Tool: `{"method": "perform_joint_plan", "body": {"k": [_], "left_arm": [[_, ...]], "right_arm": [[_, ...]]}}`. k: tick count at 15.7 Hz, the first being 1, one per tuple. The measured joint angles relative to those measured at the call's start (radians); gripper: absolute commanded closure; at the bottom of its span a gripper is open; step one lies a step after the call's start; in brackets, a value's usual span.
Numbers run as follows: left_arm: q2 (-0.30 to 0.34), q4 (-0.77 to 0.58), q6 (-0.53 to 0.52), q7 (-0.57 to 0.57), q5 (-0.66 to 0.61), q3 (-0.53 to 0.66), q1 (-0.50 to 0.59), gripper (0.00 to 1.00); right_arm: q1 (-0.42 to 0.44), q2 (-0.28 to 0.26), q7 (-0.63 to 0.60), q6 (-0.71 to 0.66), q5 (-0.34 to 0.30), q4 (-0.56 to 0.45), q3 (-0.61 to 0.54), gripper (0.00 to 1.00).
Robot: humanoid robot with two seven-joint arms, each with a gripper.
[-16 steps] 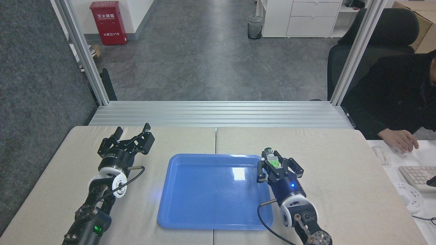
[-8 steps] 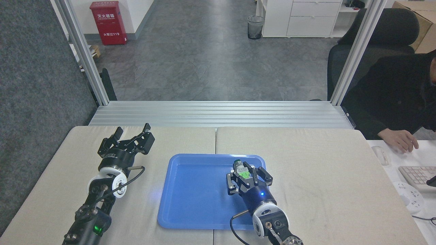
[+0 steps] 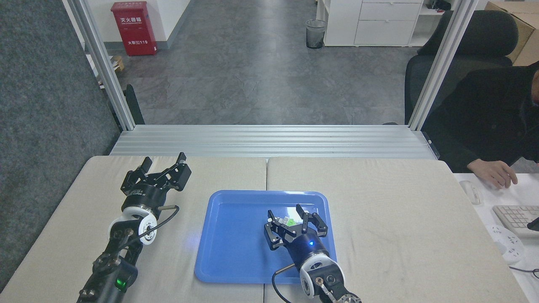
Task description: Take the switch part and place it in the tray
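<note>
The blue tray (image 3: pixel 236 248) lies at the middle of the padded table. My right gripper (image 3: pixel 285 213) hangs low over the tray's right half, its fingers spread open. Between them only a bit of the switch part (image 3: pixel 287 219) shows, green and white, down at the tray floor; its dark metal end is hidden behind the gripper. My left gripper (image 3: pixel 164 159) is held open above the table to the left of the tray, with nothing between its fingers.
A person in a dark sleeve sits at the right with a hand (image 3: pixel 492 173) on a white desk beside a keyboard (image 3: pixel 516 219). An aluminium frame (image 3: pixel 269 141) runs along the table's far edge, with posts at both corners.
My right gripper carried the switch part leftward from the tray's right rim to over the tray, dropped lower, and its fingers spread apart. The left arm has not moved.
</note>
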Motion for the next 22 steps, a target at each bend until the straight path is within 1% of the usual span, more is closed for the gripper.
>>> {"method": "perform_joint_plan", "body": {"k": [4,6,8,10,12,15,18,22], "left_arm": [[0.0,0.0,0.0,0.0,0.0,0.0,0.0,0.0],[0.0,0.0,0.0,0.0,0.0,0.0,0.0,0.0],[0.0,0.0,0.0,0.0,0.0,0.0,0.0,0.0],[0.0,0.0,0.0,0.0,0.0,0.0,0.0,0.0],[0.0,0.0,0.0,0.0,0.0,0.0,0.0,0.0],[0.0,0.0,0.0,0.0,0.0,0.0,0.0,0.0],[0.0,0.0,0.0,0.0,0.0,0.0,0.0,0.0],[0.0,0.0,0.0,0.0,0.0,0.0,0.0,0.0]], "right_arm": [[-0.049,0.005,-0.003,-0.009,-0.014,0.007,-0.081,0.02],[-0.073,-0.01,-0.004,-0.039,-0.028,0.008,-0.134,0.02],[-0.09,-0.044,-0.004,-0.108,-0.049,0.006,-0.186,0.02],[-0.11,-0.095,-0.004,-0.175,-0.075,0.004,-0.237,0.02],[-0.12,-0.148,0.0,-0.205,-0.106,0.002,-0.278,0.02],[-0.111,-0.21,0.0,-0.219,-0.145,0.0,-0.323,0.02],[-0.099,-0.251,0.0,-0.222,-0.164,-0.003,-0.356,0.02],[-0.091,-0.288,-0.002,-0.222,-0.177,-0.005,-0.385,0.02]]}}
